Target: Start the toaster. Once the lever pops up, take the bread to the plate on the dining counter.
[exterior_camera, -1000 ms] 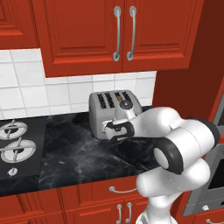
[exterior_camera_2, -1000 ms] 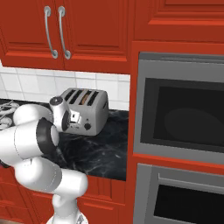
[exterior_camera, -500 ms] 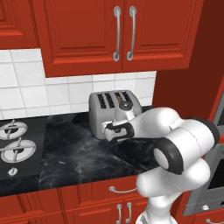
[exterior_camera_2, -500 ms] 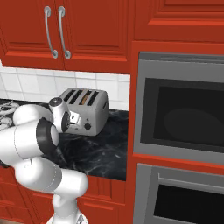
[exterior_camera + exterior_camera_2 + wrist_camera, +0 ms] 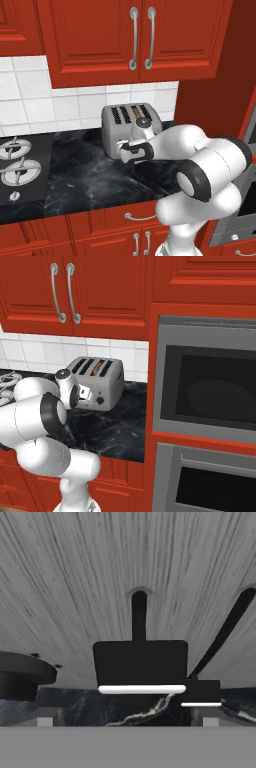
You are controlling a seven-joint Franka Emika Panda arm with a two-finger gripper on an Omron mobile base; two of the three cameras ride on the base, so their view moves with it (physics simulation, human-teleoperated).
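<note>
Three cameras, one corner of the kitchen worktop.
The left and right base views look forward and down from behind the arm, sharing the toaster [image 5: 131, 127] [image 5: 97, 381] on the dark counter [image 5: 95, 175] [image 5: 117, 426]; the hand view sits very near the toaster's front [image 5: 150, 577], looking steeply down along it.

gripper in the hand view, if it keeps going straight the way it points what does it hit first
Most likely the toaster's front face: in the hand view the brushed metal wall sits close ahead, with a black lever in its slot dead centre. The gripper is open, so the lever should come between the fingers first, though depth is hard to judge.
</note>
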